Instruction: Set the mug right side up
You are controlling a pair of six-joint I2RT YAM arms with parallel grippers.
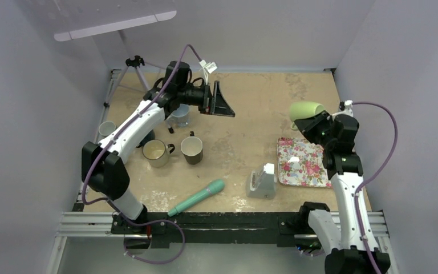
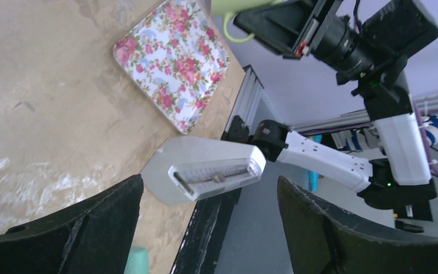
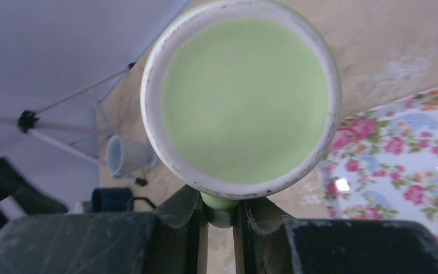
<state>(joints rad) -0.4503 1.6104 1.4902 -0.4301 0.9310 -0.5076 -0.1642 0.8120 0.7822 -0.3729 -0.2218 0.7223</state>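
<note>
**Top external:** green mug (image 1: 307,108) hanging aloft past far edge of floral tray (image 1: 302,162), clear of tabletop (image 1: 245,137). Long axis lying roughly level, left-right. Right gripper (image 1: 312,121) carrying it. Left gripper (image 1: 223,105) hovering apart, empty.

**Left wrist:** left gripper (image 2: 208,228) fingers standing wide. Mug (image 2: 234,7) showing only at top edge.

**Right wrist:** right gripper (image 3: 220,214) clamping on handle (image 3: 220,206) alone. Mug (image 3: 242,97) base facing camera, so mouth is judged pointing away.

**Risk:** mug pivoting in thin handle pinch while turning, slipping, then dropping onto tray rim or tabletop.

Six mugs (image 1: 155,151), one floral tray (image 1: 302,162), one teal stick (image 1: 197,197).

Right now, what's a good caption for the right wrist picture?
Right gripper pinching the handle of the green mug, floral tray behind.
</note>
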